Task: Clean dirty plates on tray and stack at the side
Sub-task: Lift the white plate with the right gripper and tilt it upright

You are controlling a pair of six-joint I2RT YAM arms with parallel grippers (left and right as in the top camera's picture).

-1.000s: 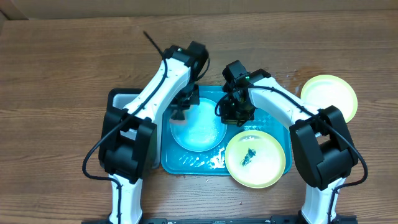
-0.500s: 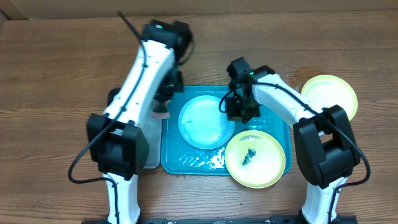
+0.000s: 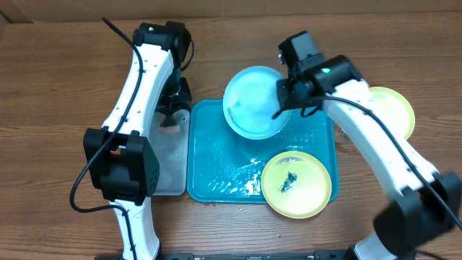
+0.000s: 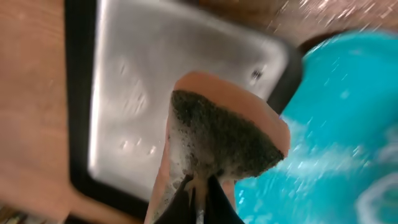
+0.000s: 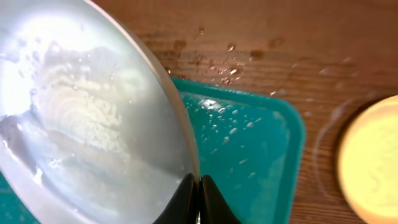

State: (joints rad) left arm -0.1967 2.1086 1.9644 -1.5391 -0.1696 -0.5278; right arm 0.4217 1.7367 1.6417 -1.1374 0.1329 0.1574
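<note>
The light blue plate [image 3: 251, 102] is pinched at its right-hand rim by the right jaws, which are closed tight on the edge. It hangs over the far edge of the teal tray [image 3: 216, 166], part of it above the tray and part above the bench [image 3: 65, 87]. The right wrist view shows its pale face wet, with foamy streaks. A yellow-green plate [image 3: 296, 184] with a dark smudge at its centre lies at the tray's near right corner and overhangs the rim. A second yellow-green plate [image 3: 401, 108] sits on the bench to the right of the tray, partly hidden by the right arm. The left jaws are clamped on an orange sponge [image 4: 224, 134], its dark green scouring face showing. The sponge is above the grey metal tray [image 3: 170, 162], which lies just left of the teal one. Water drops dot the bench beyond the teal tray.
</note>
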